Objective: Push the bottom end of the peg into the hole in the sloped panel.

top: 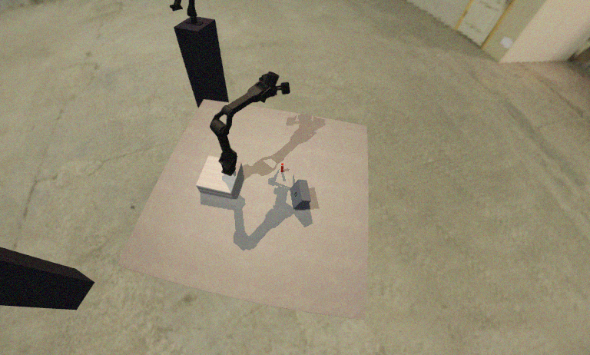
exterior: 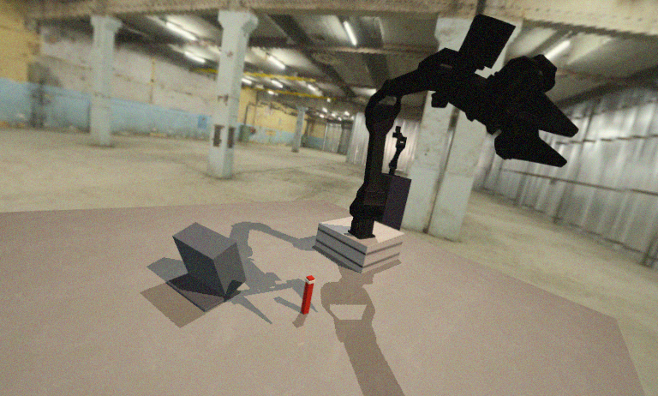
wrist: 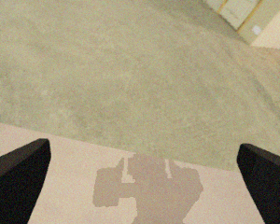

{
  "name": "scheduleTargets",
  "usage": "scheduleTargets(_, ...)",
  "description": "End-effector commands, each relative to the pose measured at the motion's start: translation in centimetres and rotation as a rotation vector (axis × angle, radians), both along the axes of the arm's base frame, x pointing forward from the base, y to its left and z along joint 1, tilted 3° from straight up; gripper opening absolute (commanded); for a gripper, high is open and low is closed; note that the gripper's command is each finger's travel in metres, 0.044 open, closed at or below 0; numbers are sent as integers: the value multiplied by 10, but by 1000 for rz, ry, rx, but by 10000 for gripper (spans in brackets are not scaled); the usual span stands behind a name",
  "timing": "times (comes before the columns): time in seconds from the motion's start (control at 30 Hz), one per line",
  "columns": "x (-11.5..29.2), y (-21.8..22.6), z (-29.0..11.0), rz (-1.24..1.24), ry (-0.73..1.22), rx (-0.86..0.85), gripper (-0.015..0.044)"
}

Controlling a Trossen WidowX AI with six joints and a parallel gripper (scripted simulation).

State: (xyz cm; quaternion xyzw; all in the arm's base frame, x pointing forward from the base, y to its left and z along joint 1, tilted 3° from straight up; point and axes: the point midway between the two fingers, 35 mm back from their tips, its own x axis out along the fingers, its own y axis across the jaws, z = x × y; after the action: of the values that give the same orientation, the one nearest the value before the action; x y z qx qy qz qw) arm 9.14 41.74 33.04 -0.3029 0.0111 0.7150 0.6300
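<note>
Exterior view shows the tool (exterior: 558, 140) raised high at the right, fingers (exterior: 531, 154) spread wide and holding nothing. 1 red peg (exterior: 307, 295) stands upright on the table (exterior: 485, 324), well below it. Just left sits the sloped panel (exterior: 209, 258); its hole seems to face away, unseen.

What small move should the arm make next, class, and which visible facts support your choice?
Probably lower the open gripper toward the red peg. The peg stands upright and untouched on the table beside the sloped panel, the gripper hangs high above and holds nothing, and the wrist view shows only its fingers, table and floor.
</note>
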Motion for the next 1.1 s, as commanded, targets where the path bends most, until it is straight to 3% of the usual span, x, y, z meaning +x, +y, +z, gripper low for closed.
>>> scheduleTargets(0.0, 23, -6, -27, -107, 82, -82, 440)
scheduleTargets(0.57, 109, -64, -124, -619, 430, -348, 440)
scheduleTargets(1.07, 157, -143, -200, -1134, 728, -533, 440)
